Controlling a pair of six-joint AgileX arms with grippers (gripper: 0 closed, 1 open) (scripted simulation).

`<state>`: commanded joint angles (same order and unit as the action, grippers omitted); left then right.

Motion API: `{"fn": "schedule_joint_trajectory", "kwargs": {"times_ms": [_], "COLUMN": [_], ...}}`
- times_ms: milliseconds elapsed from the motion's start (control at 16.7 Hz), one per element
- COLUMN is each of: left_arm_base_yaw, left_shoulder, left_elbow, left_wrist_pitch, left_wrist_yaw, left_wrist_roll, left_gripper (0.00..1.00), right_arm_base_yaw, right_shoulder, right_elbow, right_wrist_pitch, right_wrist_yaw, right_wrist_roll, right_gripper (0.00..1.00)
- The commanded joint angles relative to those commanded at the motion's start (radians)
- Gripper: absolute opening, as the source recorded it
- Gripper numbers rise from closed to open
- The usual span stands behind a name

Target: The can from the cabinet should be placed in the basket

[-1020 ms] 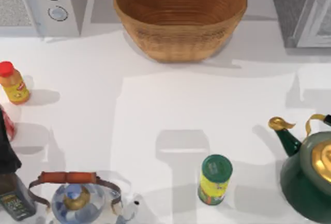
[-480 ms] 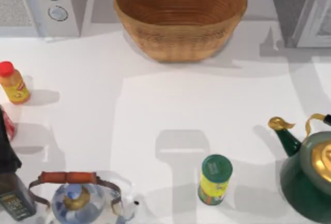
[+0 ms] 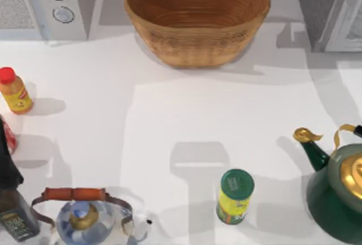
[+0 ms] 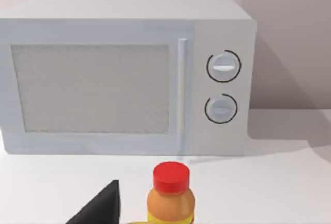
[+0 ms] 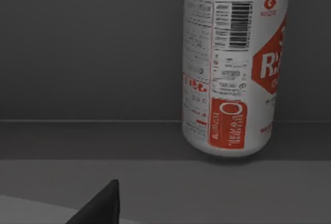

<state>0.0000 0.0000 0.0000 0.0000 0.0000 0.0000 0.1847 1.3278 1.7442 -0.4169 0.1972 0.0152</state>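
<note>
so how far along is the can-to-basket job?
Early. Done: nothing is in the basket yet, its inside is bare. In hand: the right wrist view looks at the can standing upright on a dark shelf, apparently inside the cabinet, so the right arm looks to be approaching it; no grip yet. Left: grasp the can, pull it out, carry it to the basket, release.

Top camera looks down at a slant on the table (image 3: 169, 115); left wrist camera faces the microwave (image 4: 124, 74), shared overhead.

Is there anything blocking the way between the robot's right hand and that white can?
Nothing visible does. The right wrist view shows the can upright in the dim cabinet, with bare shelf in front of it.
</note>
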Motion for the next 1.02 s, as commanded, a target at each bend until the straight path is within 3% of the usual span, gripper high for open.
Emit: {"fn": "schedule_joint_trajectory", "kwargs": {"times_ms": [1020], "left_arm_base_yaw": [0.000], "left_shoulder": [0.000], "left_elbow": [0.000], "left_wrist_pitch": [0.000], "left_wrist_yaw": [0.000], "left_wrist_roll": [0.000], "left_gripper": [1.00], "right_arm_base_yaw": [-0.085], "right_shoulder": [0.337], "right_elbow": [0.284], "right_wrist_pitch": [0.061], "right_wrist_yaw": [-0.071], "right_wrist_roll": [0.001], "right_gripper": [1.00]}}
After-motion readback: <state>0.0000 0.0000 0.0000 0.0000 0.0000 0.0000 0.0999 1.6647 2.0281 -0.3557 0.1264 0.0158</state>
